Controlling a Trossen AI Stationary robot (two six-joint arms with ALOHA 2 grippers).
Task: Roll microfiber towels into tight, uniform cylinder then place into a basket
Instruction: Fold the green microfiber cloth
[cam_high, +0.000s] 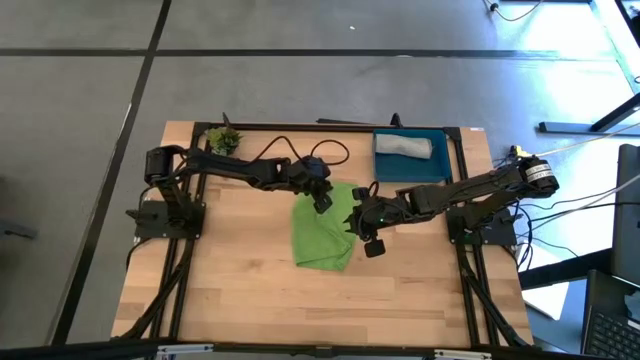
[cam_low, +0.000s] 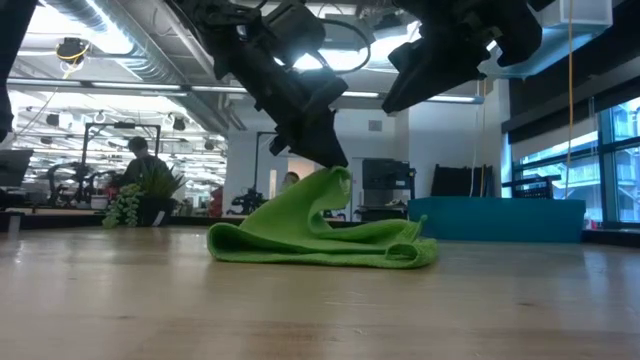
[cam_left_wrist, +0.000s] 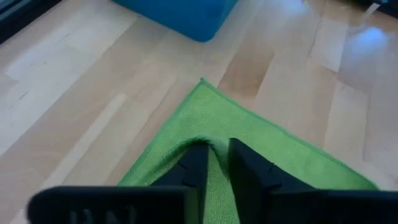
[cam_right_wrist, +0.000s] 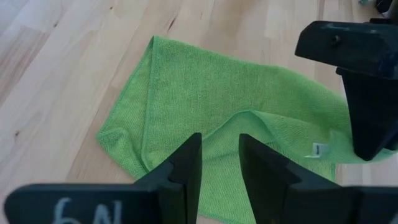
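The lime green towel (cam_high: 322, 238) lies folded and crumpled on the table's middle, its lower layers flat on the wood (cam_low: 320, 245). My left gripper (cam_high: 323, 204) is shut on its raised far part. My right gripper (cam_high: 358, 230) hovers open above the towel's right side, touching nothing; in the low view it hangs well above the cloth (cam_low: 400, 95). The light grey towel (cam_high: 404, 147) lies rolled in the dark-blue basket (cam_high: 447, 166) at the far right. My left gripper pinches a raised fold of the green towel (cam_left_wrist: 214, 146) between its two fingers, a little in from the towel's far corner (cam_left_wrist: 203, 83). The fingers slant down from above and the left. The held part stands up in a peak (cam_low: 335, 178); the rest lies slack on the table.
A small potted plant (cam_high: 224, 138) stands at the far left corner. The basket's wall (cam_low: 500, 218) rises behind the towel at the right. Bare wood lies near the front edge and at the left. A person shows in the room far behind (cam_low: 140, 160).
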